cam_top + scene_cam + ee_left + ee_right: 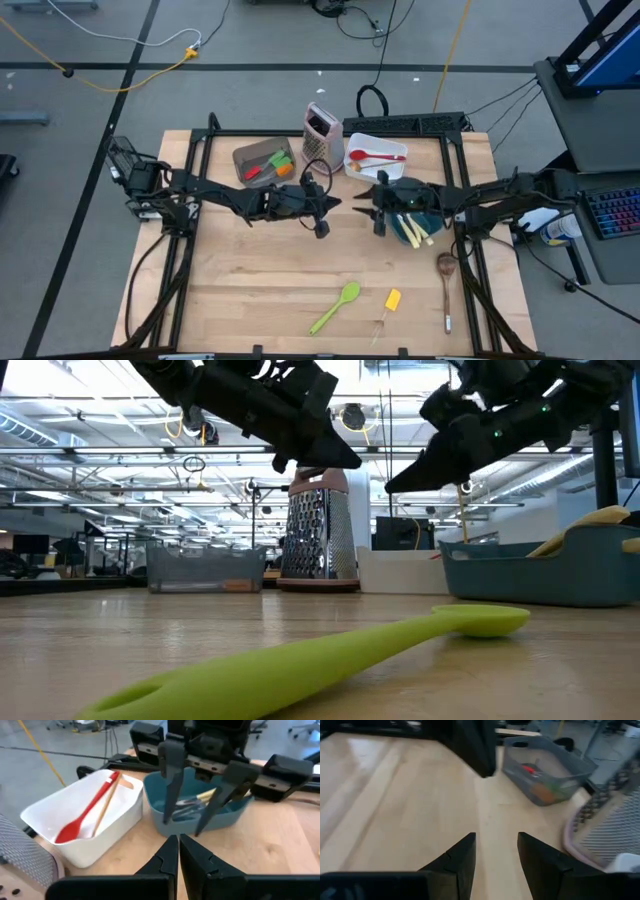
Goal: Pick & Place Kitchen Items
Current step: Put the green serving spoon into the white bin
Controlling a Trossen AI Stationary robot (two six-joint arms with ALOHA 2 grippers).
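A light green spoon point(335, 307), a small yellow spatula point(392, 300) and a wooden spoon point(446, 278) lie flat on the near part of the table. The green spoon point(330, 655) fills the foreground of the low view. My left gripper point(328, 203) point(177, 837) hangs shut and empty above the table's middle. My right gripper point(362, 200) point(496, 836) faces it, open and empty, in the air by the left side of the teal container point(410, 215), which holds cream-handled knives point(210, 796).
A white container point(375, 155) with a red spoon point(85, 815) and a grey container point(265, 160) with red, green and orange utensils stand at the back. The upright metal grater point(322, 130) stands between them. Bare wood lies below both grippers.
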